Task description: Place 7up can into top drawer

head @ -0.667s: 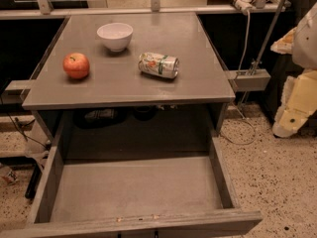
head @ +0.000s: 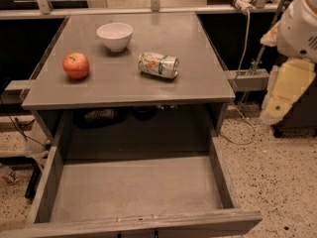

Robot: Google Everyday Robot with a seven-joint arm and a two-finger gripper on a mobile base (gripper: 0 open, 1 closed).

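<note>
Hanging in plain view at the far right, well apart from the table (head: 198,90), fully open: the gripper (head: 285,90), a cream-coloured piece below the white arm (head: 302,24). Touches nothing on the tabletop and grips nothing visible. Find the 7up can (head: 158,65) lying on its side on the tabletop, right of centre, label marks of green and orange facing up. Sits near the white bowl (head: 115,36) behind and to its left, well apart from the red apple (head: 76,65) at the left. Not yet in the top drawer (head: 133,190), pulled wide open below the table's front edge, flat grey bottom showing. Underneath and to the right, speckled floor (head: 282,177) with a loose cable (head: 240,139).
</note>
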